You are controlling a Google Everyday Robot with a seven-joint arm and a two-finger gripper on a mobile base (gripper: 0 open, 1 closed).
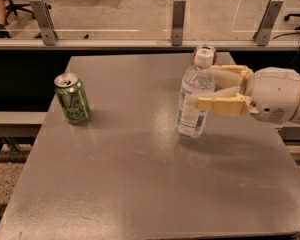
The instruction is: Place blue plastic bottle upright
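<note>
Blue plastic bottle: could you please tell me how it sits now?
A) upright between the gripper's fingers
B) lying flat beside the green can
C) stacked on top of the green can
A: the blue plastic bottle is cap-up with the gripper closed around it, well apart from the green can.

You have soft, even overhead light: the desk (140,194) shows a pale sheen and faint shadows at the foot of the green can (72,100) and the blue plastic bottle (192,111). The gripper (207,88), at right with jaws around that bottle, is brightly lit.
</note>
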